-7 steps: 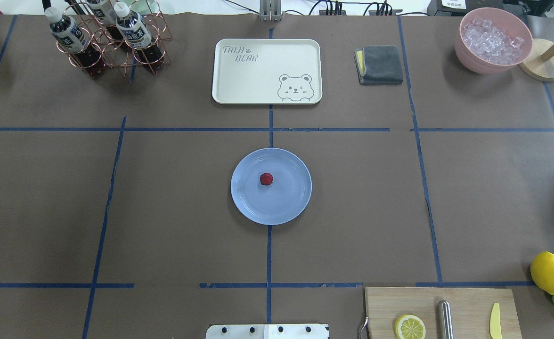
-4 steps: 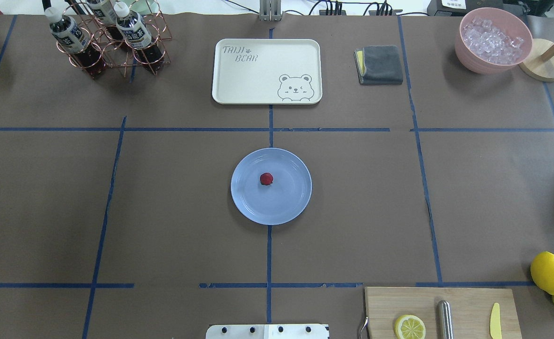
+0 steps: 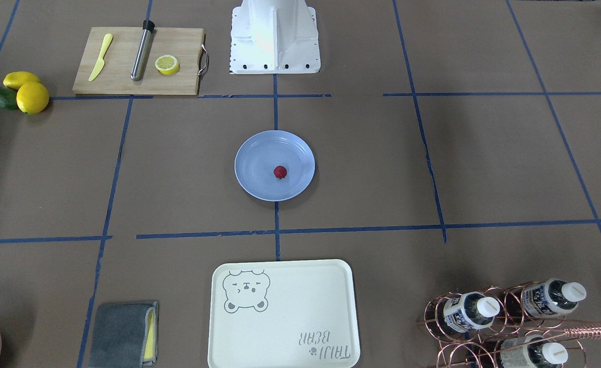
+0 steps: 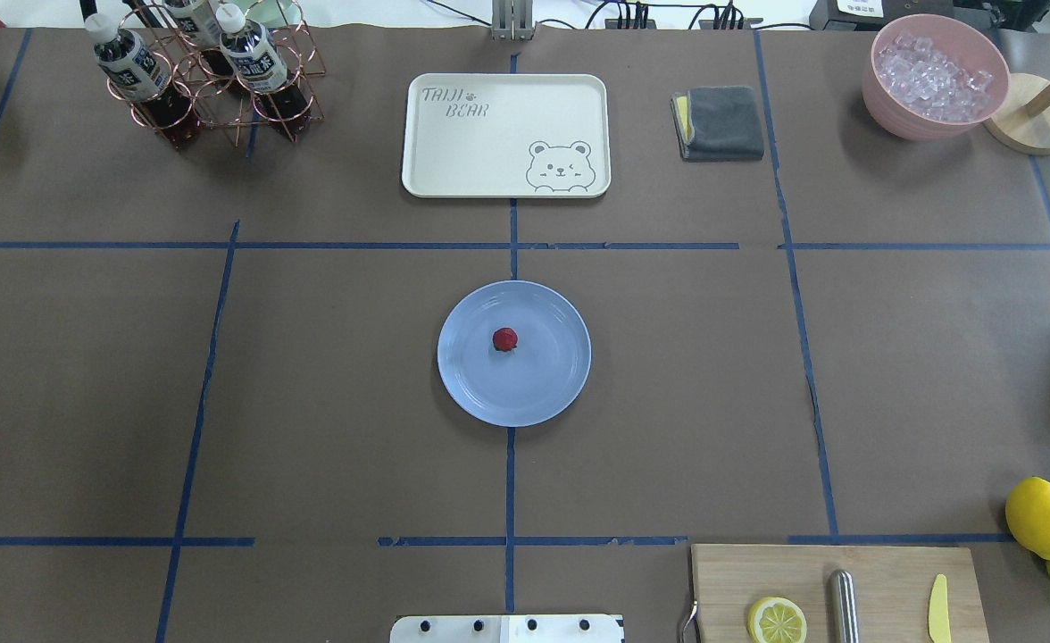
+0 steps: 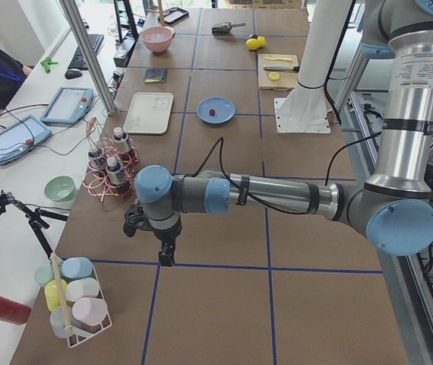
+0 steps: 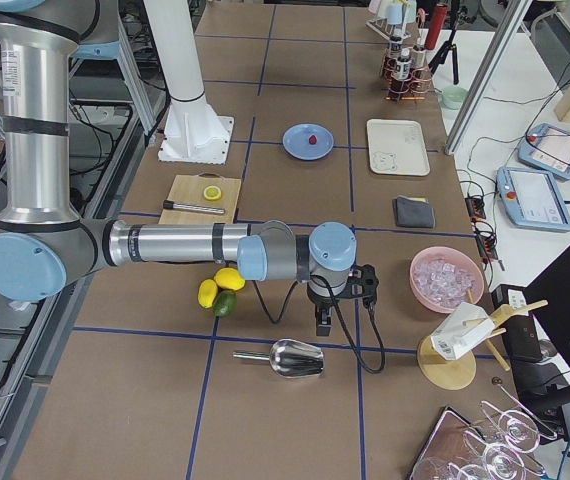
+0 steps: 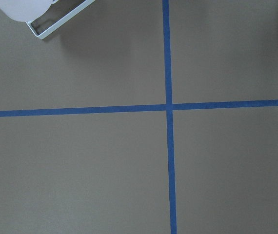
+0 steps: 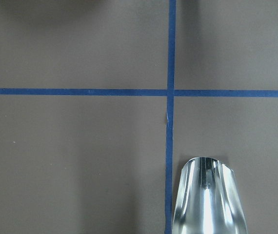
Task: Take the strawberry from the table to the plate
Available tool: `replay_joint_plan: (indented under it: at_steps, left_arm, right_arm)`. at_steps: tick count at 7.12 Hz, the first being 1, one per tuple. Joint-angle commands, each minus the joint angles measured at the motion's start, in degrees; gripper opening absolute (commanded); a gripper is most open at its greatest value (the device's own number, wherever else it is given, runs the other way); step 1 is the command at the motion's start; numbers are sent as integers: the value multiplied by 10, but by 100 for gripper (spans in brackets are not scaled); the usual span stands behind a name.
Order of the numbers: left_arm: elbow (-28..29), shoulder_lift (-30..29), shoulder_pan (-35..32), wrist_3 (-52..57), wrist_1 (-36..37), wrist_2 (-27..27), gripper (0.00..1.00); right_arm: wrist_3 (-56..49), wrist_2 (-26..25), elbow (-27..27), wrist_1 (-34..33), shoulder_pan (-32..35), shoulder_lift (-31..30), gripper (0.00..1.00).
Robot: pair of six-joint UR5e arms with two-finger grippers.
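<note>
The small dark-red strawberry (image 4: 504,338) (image 3: 280,171) lies near the middle of the light-blue plate (image 4: 543,393) (image 3: 252,179), which rests on the brown table (image 4: 311,402) at its centre. No gripper is near it. My left gripper (image 5: 167,255) hangs over the table's far left end, seen only in the exterior left view, and I cannot tell whether it is open or shut. My right gripper (image 6: 323,322) hangs over the far right end, seen only in the exterior right view, and I cannot tell its state either.
Behind the plate lie a cream bear tray (image 4: 505,134), a grey cloth (image 4: 720,122), a pink bowl of ice (image 4: 934,76) and a copper bottle rack (image 4: 208,76). A cutting board (image 4: 837,589) and lemons (image 4: 1041,516) sit front right. A metal scoop (image 8: 208,200) lies under the right wrist.
</note>
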Motion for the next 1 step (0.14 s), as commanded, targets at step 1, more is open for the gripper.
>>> replay_joint_plan:
  at_steps: [1]
  left_arm:
    - [0, 1, 0, 0, -1, 0, 100]
  right_arm:
    - [0, 1, 3, 2, 3, 0, 100]
